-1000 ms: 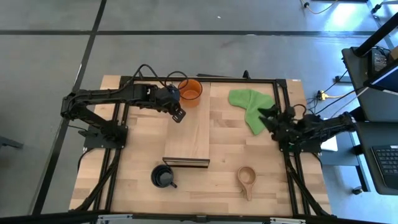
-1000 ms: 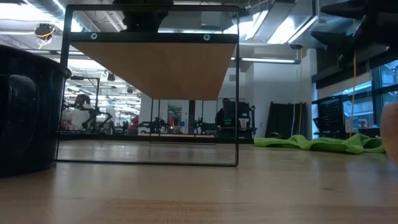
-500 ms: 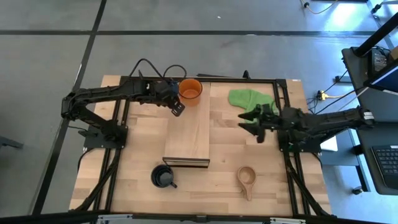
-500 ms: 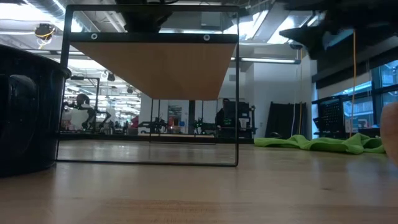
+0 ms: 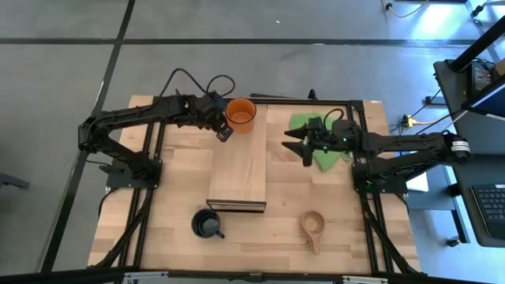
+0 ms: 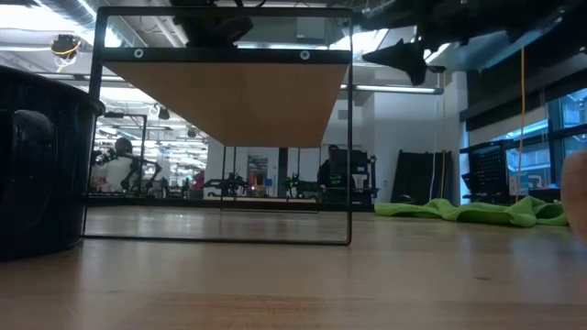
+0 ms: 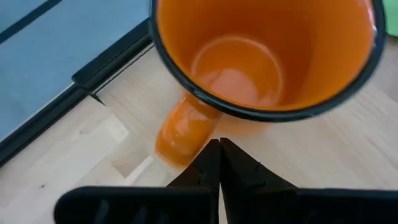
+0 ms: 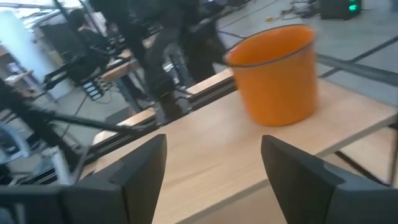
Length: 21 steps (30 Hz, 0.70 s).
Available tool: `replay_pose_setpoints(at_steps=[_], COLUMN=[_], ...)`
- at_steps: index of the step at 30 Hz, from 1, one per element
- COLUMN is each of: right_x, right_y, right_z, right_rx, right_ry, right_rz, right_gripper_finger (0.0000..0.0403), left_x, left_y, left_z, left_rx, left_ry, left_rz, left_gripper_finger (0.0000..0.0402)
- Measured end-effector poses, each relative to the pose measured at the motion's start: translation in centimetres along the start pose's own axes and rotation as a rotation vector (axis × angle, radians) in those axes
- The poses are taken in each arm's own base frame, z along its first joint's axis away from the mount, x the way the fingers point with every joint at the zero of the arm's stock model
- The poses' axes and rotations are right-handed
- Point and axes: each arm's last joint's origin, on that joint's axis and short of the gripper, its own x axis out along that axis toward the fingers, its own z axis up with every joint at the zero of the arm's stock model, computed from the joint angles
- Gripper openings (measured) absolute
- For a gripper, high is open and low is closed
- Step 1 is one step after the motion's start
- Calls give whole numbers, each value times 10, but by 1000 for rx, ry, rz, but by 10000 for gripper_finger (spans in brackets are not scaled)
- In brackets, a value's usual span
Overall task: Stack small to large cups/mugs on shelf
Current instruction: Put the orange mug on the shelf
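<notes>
Just beyond closed jaws: orange mug [image 7: 261,56]

The right gripper [image 5: 301,147] is no longer back at the table's right edge — it now reaches inward past the green cloth [image 5: 316,126], fingers spread, just beside the shelf [image 5: 241,170]. The left gripper [image 5: 222,131] sits closer to the orange mug [image 5: 241,114] — its fingers pressed together by the handle.

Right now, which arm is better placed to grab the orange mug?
Left, probably. The left tool sits right beside the orange mug on the shelf, fingers shut, pointing at its handle in the left wrist view. The right tool, open, hangs farther off near the green cloth.
</notes>
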Motion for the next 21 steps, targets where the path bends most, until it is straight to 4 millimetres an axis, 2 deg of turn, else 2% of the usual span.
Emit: replay_pose_setpoints(at_steps=[13, 21], right_x=[-2, -2], right_y=[-11, -12], right_z=[7, 8], right_rx=[8, 3], right_ry=[-24, -26], right_rz=[-28, -31], right_gripper_finger=[263, 263], left_x=[3, 2], left_y=[6, 6], left_z=[11, 2], left_rx=[33, 56], left_ry=[-59, 17], left_rz=[-53, -38], left_gripper_finger=[0, 0])
